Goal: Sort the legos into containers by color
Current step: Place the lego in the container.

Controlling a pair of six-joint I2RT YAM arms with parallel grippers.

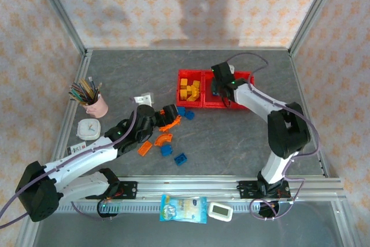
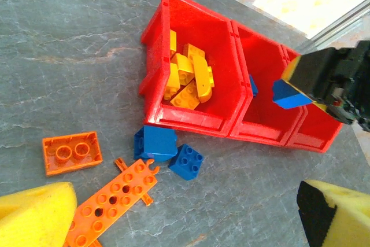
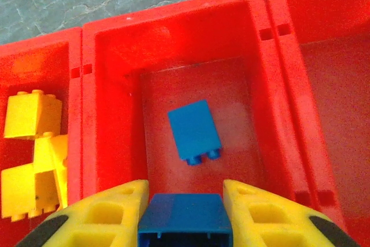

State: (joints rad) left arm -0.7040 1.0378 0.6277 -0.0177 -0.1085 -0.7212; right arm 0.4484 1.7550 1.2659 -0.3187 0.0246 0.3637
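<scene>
Right wrist view: the right hand (image 3: 185, 199) grasps a blue brick (image 3: 185, 224) directly above the middle bin (image 3: 110, 102), where a second blue brick (image 3: 195, 130) lies. Centre the hand over that bin, lower it closer, then release so the brick cannot bounce out.

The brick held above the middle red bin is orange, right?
No, the colour is wrong. The held brick is blue, not orange. The right end effector does grip it above the middle red bin, as the right wrist view shows.
</scene>
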